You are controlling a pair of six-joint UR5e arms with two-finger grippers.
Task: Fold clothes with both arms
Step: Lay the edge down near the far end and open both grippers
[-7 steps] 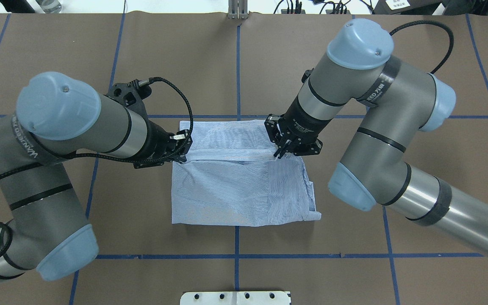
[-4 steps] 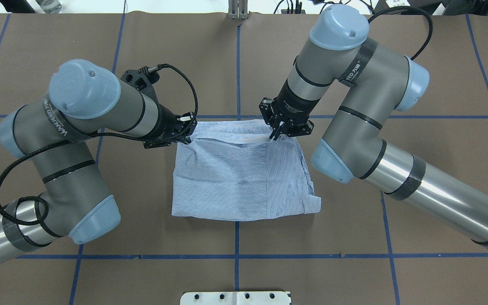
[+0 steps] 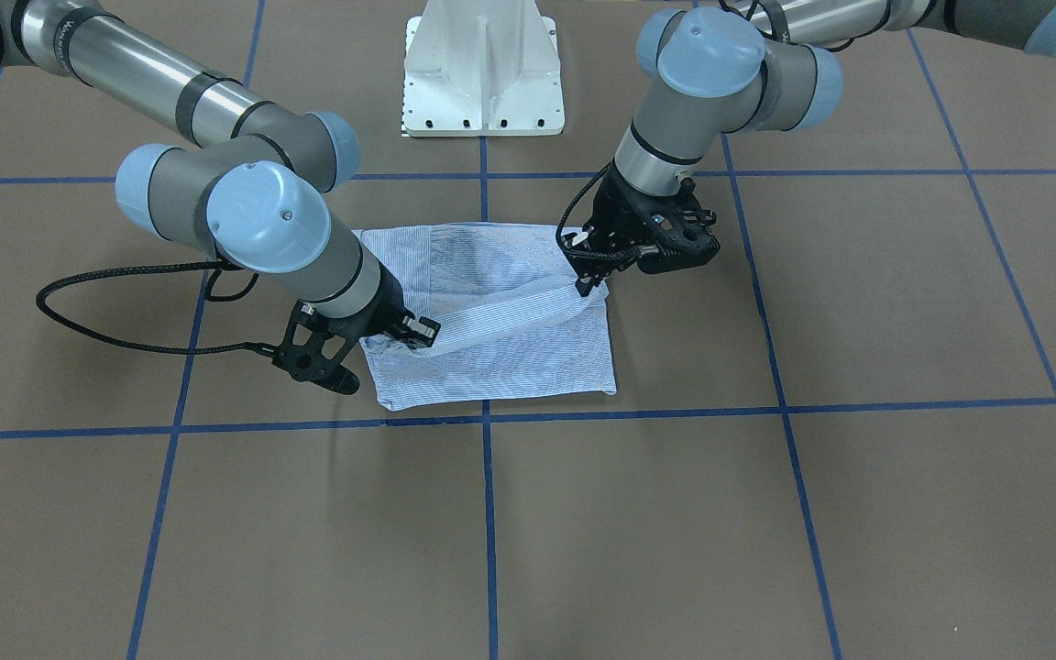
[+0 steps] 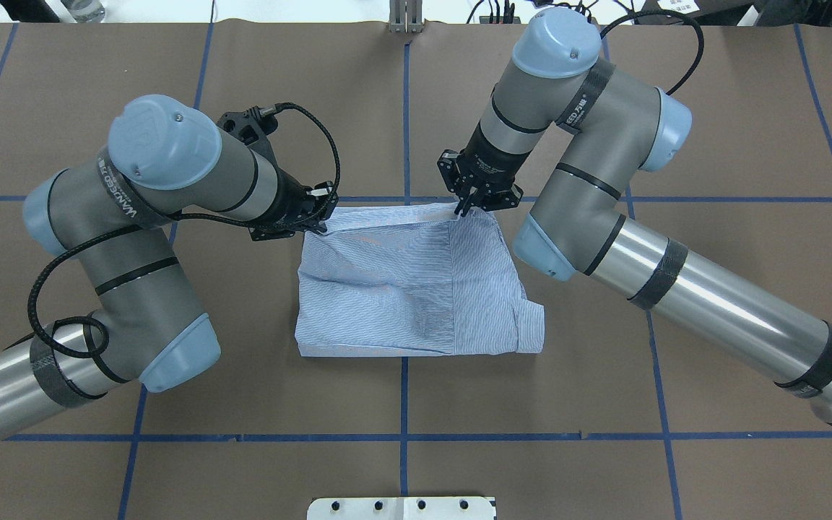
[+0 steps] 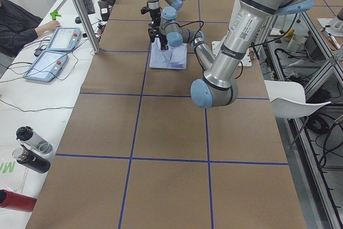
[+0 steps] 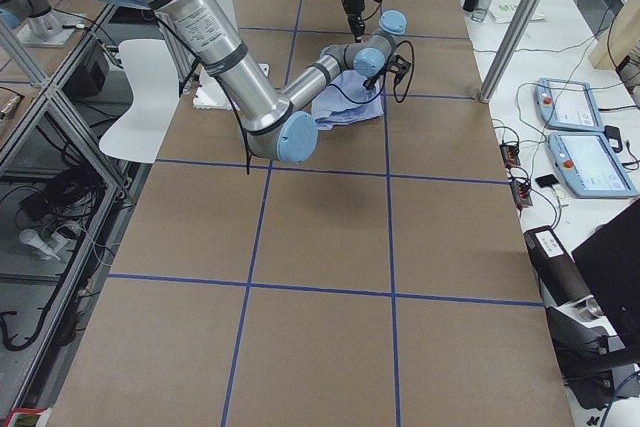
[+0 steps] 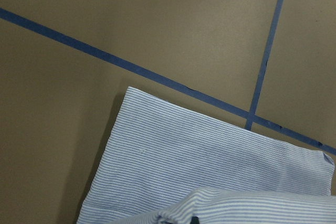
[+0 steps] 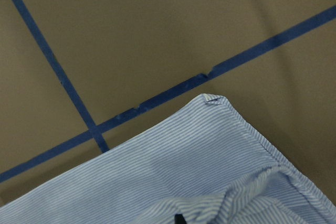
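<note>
Found the shirt [image 4: 401, 289] ahead of the base [image 4: 401, 509] — soft, light, likely floppy, best taken by its corners — with left gripper [image 4: 317, 217] and right gripper [image 4: 463, 210] pinched onto its raised edge.

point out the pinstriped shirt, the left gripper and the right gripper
pinstriped shirt [image 4: 401, 296]: overhead view, middle of the folded cloth
left gripper [image 4: 315, 219]: overhead view, between its fingertips at the shirt's raised edge
right gripper [image 4: 462, 211]: overhead view, between its fingertips at the shirt's raised edge
</note>
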